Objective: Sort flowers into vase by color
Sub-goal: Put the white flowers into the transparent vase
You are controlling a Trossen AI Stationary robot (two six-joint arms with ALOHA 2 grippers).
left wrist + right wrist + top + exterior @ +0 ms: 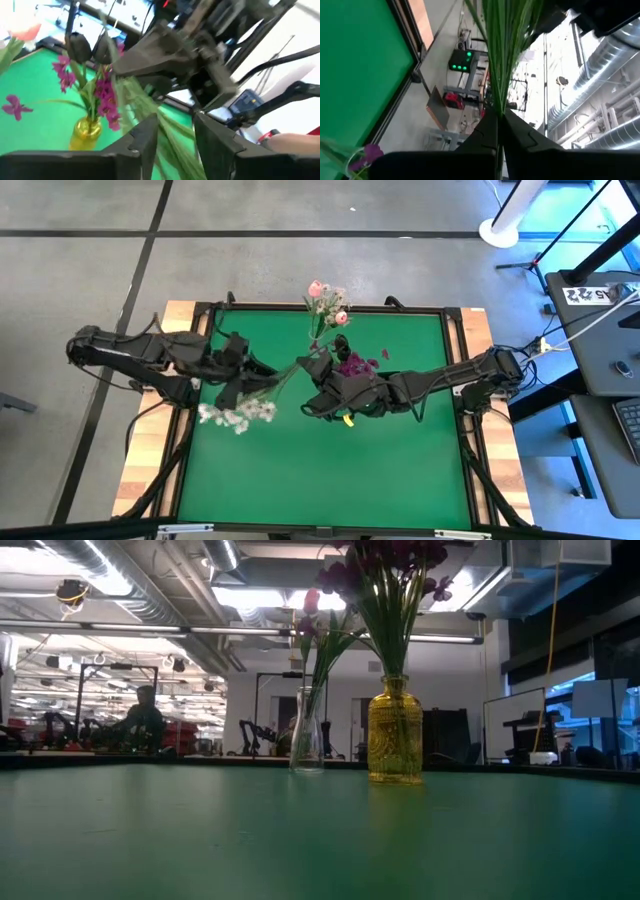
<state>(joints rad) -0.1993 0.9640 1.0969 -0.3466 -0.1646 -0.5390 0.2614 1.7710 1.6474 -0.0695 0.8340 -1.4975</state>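
Right gripper (pixel 498 131) fingers clamped on white flower stems (pixel 502 55) beside yellow vase (pixel 395 745); left gripper (pixel 175 137) fingers open around them. Release the left now that the right has closed.

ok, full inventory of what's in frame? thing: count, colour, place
white flower spray: one bunch, white blossoms on green stems, held above the mat's left side between both grippers
pink flowers: a few, pale pink, in clear vase at the mat's far edge
purple flowers: one bunch, magenta, in yellow vase near centre
mat: one, green, covering the table
person: one, seated in the room behind
left gripper: around the stems
right gripper: shut on the stems
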